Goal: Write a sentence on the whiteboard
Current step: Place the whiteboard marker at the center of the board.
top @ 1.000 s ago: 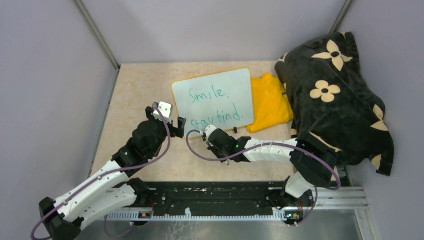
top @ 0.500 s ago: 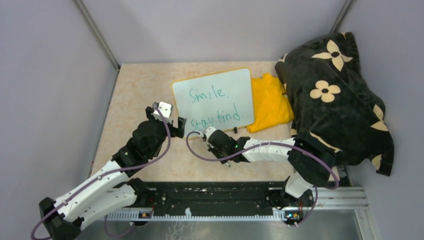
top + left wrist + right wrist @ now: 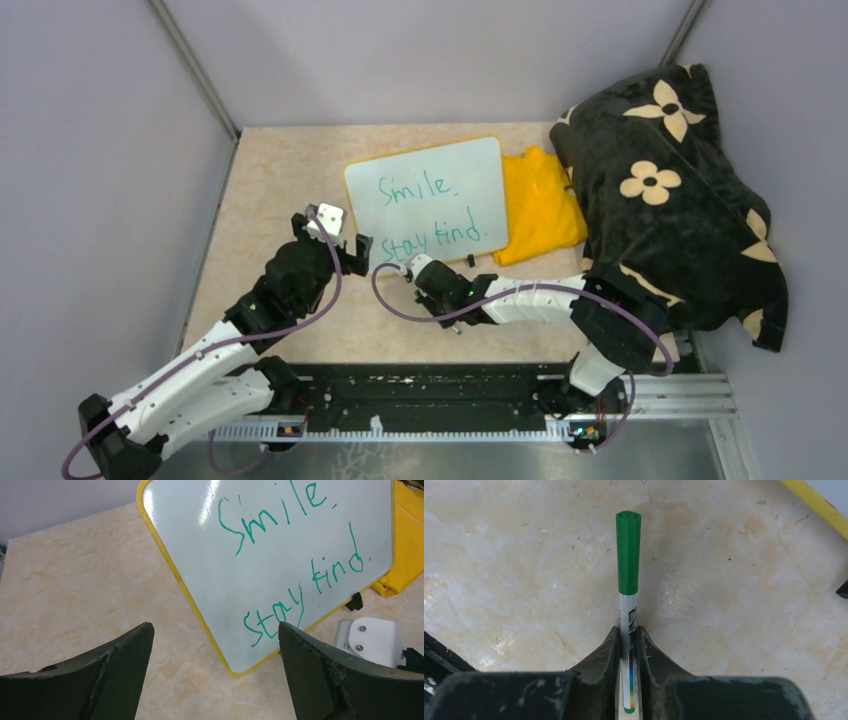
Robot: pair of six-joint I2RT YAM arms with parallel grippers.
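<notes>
The whiteboard [image 3: 428,198] lies toward the table's [image 3: 270,180] twelve o'clock, its sentence [image 3: 295,555] looking finished, so with the right gripper [image 3: 628,635] at the board's six pinching a capped green marker [image 3: 628,565] and the left gripper [image 3: 214,632] spread empty at seven, I'd guess setting the pen down comes next.

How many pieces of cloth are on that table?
2: a yellow cloth against the whiteboard's right edge, and a black flowered blanket heaped right of it. Others could hide underneath.
</notes>
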